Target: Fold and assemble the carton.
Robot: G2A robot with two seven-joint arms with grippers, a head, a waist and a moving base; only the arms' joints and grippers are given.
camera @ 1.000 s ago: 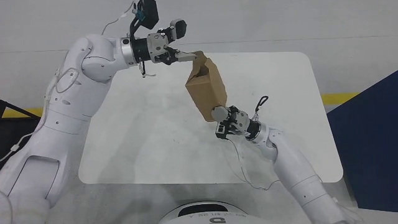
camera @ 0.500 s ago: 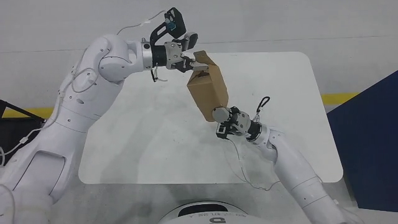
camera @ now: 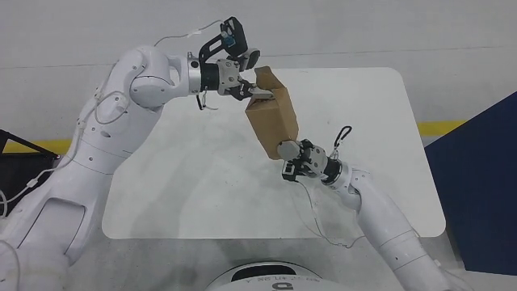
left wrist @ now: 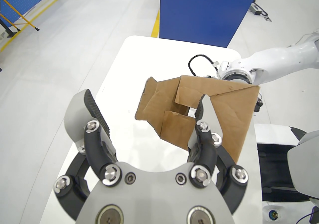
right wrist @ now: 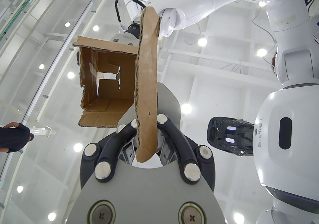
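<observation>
Two grippers attend one carton (camera: 271,117), which hangs tilted in the air over the middle of the white table (camera: 380,129), touching nothing else. The right gripper (camera: 292,153) is clenched on a loose flap (right wrist: 147,80) at the carton's near, lower end and has kept its place over the last second. The left gripper (camera: 254,89) has changed. A second ago it reached in from farther left, with only its tip at the carton's far, upper flap. Now the arm has swung right and closer and the wrist has turned. Its jaws stand spread wide, gripping nothing, one finger (left wrist: 205,110) lying across the carton's far end, against its end flaps. The far flap looks pressed a little further inward than before. In the left wrist view the end flaps (left wrist: 174,125) overlap only partly, with a gap between them, so that end is not yet closed. I judge that the left arm is positioned to tuck these flaps while the right steadies the body. The single clamped flap is a slim hold, so a hard push could twist the carton.
</observation>
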